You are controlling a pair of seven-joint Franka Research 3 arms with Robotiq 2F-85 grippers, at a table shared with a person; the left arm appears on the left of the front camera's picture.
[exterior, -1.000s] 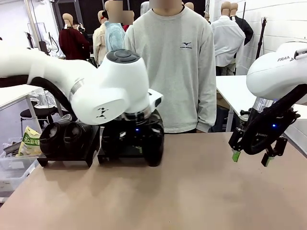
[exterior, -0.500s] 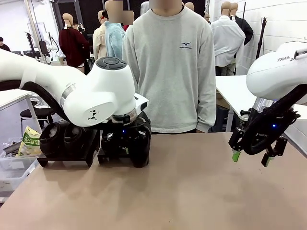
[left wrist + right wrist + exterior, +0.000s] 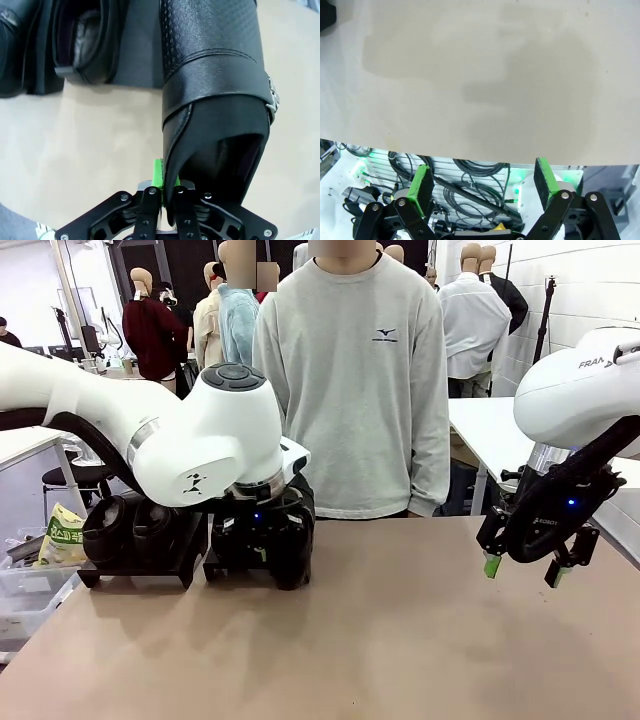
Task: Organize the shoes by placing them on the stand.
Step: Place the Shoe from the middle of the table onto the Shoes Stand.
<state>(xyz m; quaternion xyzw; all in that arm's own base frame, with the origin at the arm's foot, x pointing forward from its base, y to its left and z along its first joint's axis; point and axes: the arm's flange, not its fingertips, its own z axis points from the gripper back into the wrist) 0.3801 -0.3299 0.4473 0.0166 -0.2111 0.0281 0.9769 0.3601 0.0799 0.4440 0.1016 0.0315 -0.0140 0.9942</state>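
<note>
One shoe [image 3: 212,95] hangs pinched by its heel collar in the left gripper [image 3: 167,192], toe over the stand [image 3: 140,55] ahead. Lower it level beside the neighbouring shoe [image 3: 82,40], then release. The right gripper [image 3: 482,187] is spread, empty.

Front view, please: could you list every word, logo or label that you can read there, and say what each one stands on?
"FRA": start of a cut-off word on the right arm's white housing.
"ROBOTIQ": small print on the right gripper, barely legible.
Small dark logo on the person's grey sweatshirt: any lettering too small to read.
Black mark on the left arm's white joint: a symbol, no words.
Green and yellow packet left of the stand: print too blurred to read.
</note>
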